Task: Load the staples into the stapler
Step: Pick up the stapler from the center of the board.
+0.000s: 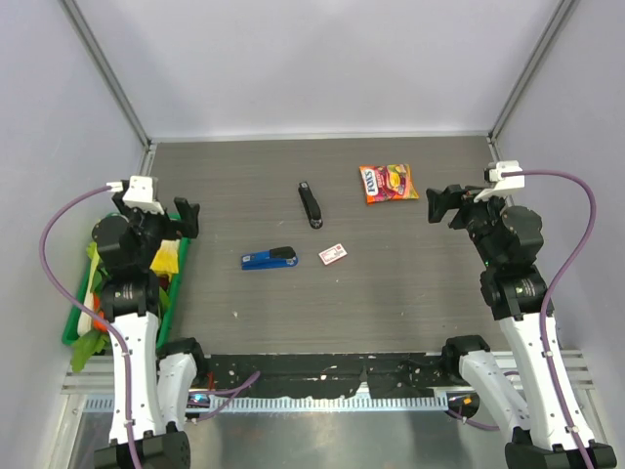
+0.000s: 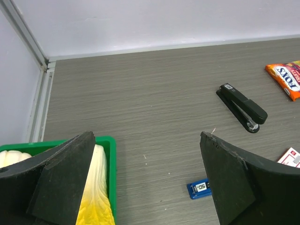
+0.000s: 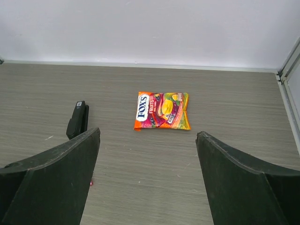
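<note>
Your left gripper (image 1: 186,221) and right gripper (image 1: 437,205) hang wide open, empty, flanking the slim glossy black stapler (image 1: 311,205) mid-table, its long axis running near-to-far, about equally far from each.

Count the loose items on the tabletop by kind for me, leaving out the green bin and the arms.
Staplers: 2, the black stapler and the blue stapler
Staple boxes: 1, the white-and-red staple box
Snack bags: 1, the orange snack bag
Total: 4
</note>
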Controlling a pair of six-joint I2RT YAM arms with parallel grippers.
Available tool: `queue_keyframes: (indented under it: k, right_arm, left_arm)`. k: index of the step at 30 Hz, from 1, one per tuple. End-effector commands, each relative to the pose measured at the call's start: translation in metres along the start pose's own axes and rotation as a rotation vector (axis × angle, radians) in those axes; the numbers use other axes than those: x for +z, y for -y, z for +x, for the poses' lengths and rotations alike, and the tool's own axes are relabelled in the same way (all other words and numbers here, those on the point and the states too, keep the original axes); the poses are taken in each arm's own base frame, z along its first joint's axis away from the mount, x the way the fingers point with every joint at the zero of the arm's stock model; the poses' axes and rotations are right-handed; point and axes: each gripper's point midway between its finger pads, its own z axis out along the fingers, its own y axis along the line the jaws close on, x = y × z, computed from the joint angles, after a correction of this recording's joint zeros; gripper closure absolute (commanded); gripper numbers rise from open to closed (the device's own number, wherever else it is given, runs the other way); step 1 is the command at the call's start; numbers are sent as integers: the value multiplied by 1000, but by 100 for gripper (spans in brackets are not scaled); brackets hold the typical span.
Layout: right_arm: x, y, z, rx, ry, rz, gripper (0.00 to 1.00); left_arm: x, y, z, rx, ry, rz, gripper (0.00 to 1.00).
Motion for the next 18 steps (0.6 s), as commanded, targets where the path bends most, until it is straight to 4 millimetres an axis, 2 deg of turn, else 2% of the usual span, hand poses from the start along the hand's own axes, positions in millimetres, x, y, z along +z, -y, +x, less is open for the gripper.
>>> queue_keyframes:
  k: [1,4,7,11,17,18]
  right_arm:
    - [1,-6,-11,-3,37,-25,11]
    - [4,-4,-8,-47,37,-27,11]
    - [6,-5,6,-137,8,-66,11]
    - [5,-18,14,-167,-12,-147,11]
    - [6,-16,19,-188,-30,-150,11]
    - [6,-17,20,-190,-30,-153,11]
  left_arm:
    - [0,8,-5,13,20,57,0]
    - [-1,22,-2,14,8,139,0]
    - [-3,33,2,39,1,209,0]
    - [-3,38,4,42,-6,243,0]
    - [-2,46,9,53,-59,311,0]
    - [-2,48,4,67,-61,321,0]
